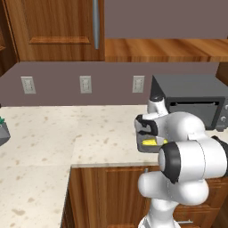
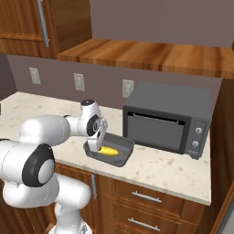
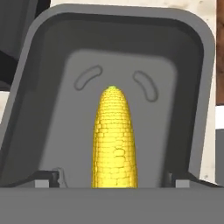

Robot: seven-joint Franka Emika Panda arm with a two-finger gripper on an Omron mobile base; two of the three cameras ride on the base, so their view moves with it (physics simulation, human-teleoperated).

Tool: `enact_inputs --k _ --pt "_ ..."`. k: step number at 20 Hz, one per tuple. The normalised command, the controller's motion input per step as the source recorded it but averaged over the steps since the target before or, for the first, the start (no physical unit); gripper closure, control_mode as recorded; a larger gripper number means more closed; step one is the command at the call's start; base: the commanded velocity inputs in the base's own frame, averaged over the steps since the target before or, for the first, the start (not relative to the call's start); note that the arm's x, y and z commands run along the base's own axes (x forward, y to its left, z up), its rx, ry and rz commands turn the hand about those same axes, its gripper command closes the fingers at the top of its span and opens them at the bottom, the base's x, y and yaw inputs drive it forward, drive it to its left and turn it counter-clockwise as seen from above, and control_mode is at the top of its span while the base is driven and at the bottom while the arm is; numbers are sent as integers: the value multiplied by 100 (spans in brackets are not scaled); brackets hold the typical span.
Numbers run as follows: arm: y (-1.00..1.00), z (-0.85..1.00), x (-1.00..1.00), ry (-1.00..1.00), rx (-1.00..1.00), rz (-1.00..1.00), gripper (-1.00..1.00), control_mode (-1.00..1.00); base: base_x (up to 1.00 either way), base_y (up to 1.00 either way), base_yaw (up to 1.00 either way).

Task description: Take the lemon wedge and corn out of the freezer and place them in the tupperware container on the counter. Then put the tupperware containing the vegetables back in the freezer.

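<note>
The corn (image 3: 114,135), a small bright-yellow cob, lies flat on the floor of the dark-grey tupperware container (image 3: 118,17). The container sits on the cream speckled counter (image 2: 160,169) near its front edge, just left of the toaster oven. My gripper (image 3: 113,178) hangs directly over the container (image 2: 124,156), pointing down at the cob (image 2: 109,150). Its fingers (image 3: 47,177) stand wide on either side of the corn, clear of it, so the gripper is open. From the left base, the arm covers most of the container (image 1: 143,148), and a bit of corn (image 1: 150,142) shows. The lemon wedge and the freezer are out of view.
A big dark-grey toaster oven (image 2: 169,119) stands right beside the container. Wooden upper cabinets (image 1: 58,26) and a shelf hang above the counter. Drawers (image 2: 146,196) run below the edge. A grey object (image 1: 2,131) sits at the counter's far left.
</note>
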Motion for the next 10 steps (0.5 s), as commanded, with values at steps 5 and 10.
enact_inputs --k 5,10 --pt "-5 70 -49 -15 5 0 -100 -100 0 0 0" --pt "-5 90 -85 -5 9 5 -100 -100 0 0 0"
